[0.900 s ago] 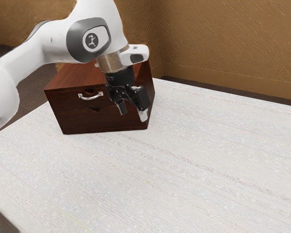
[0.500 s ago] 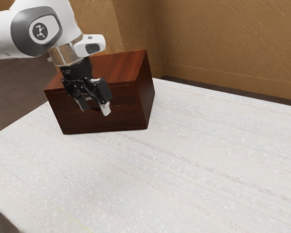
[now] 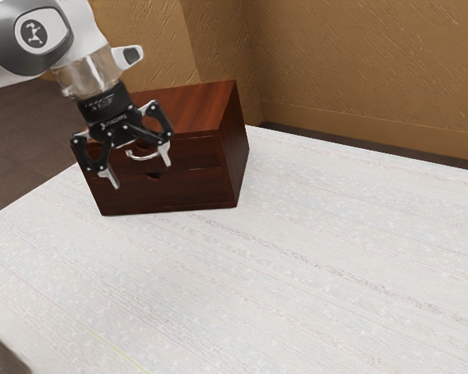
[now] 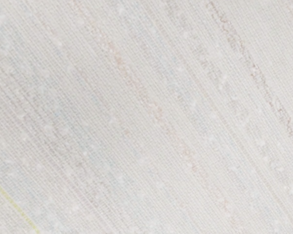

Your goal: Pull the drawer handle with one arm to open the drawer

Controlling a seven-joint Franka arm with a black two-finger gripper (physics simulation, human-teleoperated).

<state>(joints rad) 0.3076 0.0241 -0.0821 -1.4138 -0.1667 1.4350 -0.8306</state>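
Observation:
A dark red wooden cabinet (image 3: 199, 117) stands at the table's far left in the exterior view. Its drawer front carries a curved silver handle (image 3: 146, 154). The drawer sits flush with the cabinet face. My gripper (image 3: 138, 173) hangs in front of the drawer, fingers spread wide and pointing down, one fingertip (image 3: 111, 181) to the handle's left and the other (image 3: 165, 162) to its right. Nothing is held between them. The wrist view looks down on the pale tabletop (image 4: 146, 117).
The whitish table (image 3: 296, 265) stretches wide to the exterior view's right and toward the front. Tan walls (image 3: 359, 54) stand behind the cabinet, with a dark floor beyond the table's left edge.
My hand has swung from the cabinet's right corner leftward across its front. The wrist has turned and the fingers have spread wide apart around the handle area.

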